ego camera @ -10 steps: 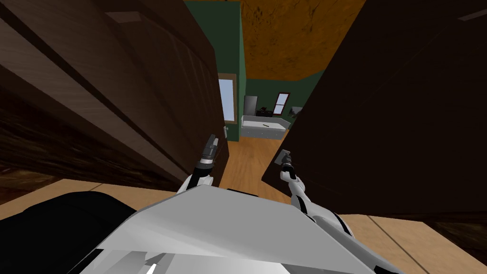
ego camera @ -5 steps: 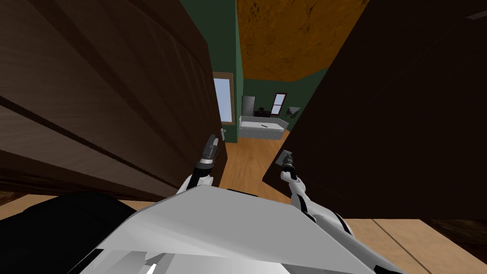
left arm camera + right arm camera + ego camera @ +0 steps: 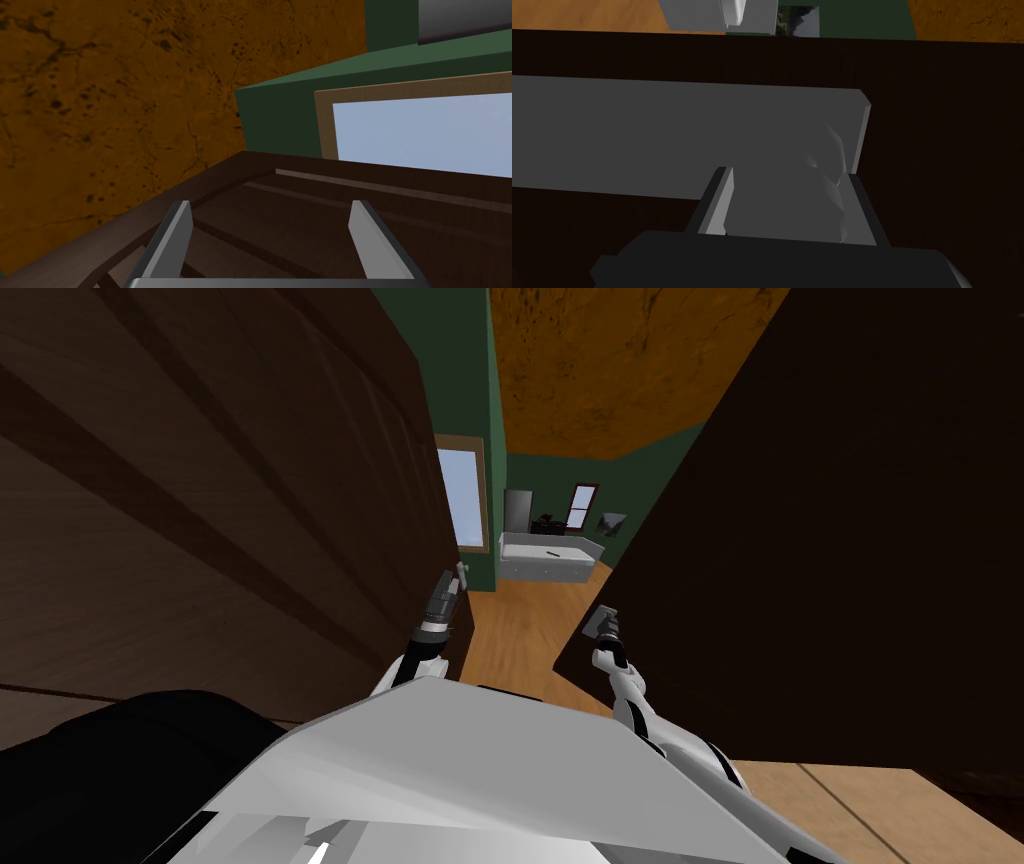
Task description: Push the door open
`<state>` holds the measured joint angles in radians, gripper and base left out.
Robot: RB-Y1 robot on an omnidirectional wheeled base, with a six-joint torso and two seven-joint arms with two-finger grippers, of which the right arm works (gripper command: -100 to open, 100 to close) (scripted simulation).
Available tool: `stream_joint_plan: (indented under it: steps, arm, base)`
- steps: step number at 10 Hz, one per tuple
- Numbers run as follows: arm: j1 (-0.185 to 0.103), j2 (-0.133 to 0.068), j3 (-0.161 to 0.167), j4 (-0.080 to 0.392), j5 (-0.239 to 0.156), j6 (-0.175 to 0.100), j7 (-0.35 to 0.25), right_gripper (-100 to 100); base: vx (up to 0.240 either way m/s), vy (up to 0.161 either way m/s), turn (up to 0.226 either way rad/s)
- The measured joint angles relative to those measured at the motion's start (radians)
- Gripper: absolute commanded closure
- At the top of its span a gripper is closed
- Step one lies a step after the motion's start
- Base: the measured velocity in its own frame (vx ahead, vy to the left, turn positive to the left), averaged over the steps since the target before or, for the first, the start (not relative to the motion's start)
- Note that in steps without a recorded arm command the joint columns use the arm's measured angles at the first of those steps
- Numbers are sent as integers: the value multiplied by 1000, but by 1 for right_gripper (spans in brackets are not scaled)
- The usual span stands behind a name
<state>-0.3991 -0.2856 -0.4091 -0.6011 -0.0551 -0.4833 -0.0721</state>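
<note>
Door (image 3: pixel 850 538), very dark brown, takes up the right side in the head view; the right end effector (image 3: pixel 603 618) sits at its near edge. The left end effector (image 3: pixel 443 593) is at the edge of a brown panelled leaf (image 3: pixel 200 488) on the left, with wood floor (image 3: pixel 520 628) between the two. In the left wrist view the left end effector (image 3: pixel 270 205) is open and holds nothing, over the panelled leaf (image 3: pixel 300 220). In the right wrist view the right end effector (image 3: pixel 789 172) grips the base of a grey lever handle (image 3: pixel 662 135) on the door (image 3: pixel 952 150).
</note>
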Motion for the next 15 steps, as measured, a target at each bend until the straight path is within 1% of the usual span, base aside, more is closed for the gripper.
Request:
stream_joint_plan:
  steps: [1,2,3,4,5,6,7,8,10,11,12,13,14,15]
  arm:
    - [-9,-7,-5,28,-2,-13,0,100]
    - [0,-4,-14,11,-5,-9,4,100]
    - [5,-8,-20,1,-7,-3,6,100]
    - [19,-5,-29,-28,-10,10,9,100]
    - [5,-12,-34,-1,-11,1,12,100]
    - [-1,-22,-39,25,-14,-11,11,100]
    - [8,-17,-52,9,-17,-5,18,100]
    - [-4,-27,-63,29,-21,-8,24,100]
    - [15,-21,-86,-1,-27,4,37,100]
    - [32,-21,-95,-34,-31,22,40,100]
    - [21,-35,-98,-7,-32,12,36,100]
    - [19,-41,-102,0,-34,4,36,100]
    - [12,-38,-120,26,-38,-15,49,100]
    - [56,-13,-136,-60,-42,20,64,100]
  base:
    - [188,-13,-28]
    - [184,15,-36]
    - [184,12,-51]
    - [141,-20,-38]
    - [196,-16,-22]
    - [223,2,-64]
    - [182,24,-64]
    - [197,-9,-49]
    - [213,6,-35]
    - [151,33,-61]
    - [92,8,-30]
    - [160,25,-63]
    - [187,36,-44]
    - [121,13,-40]
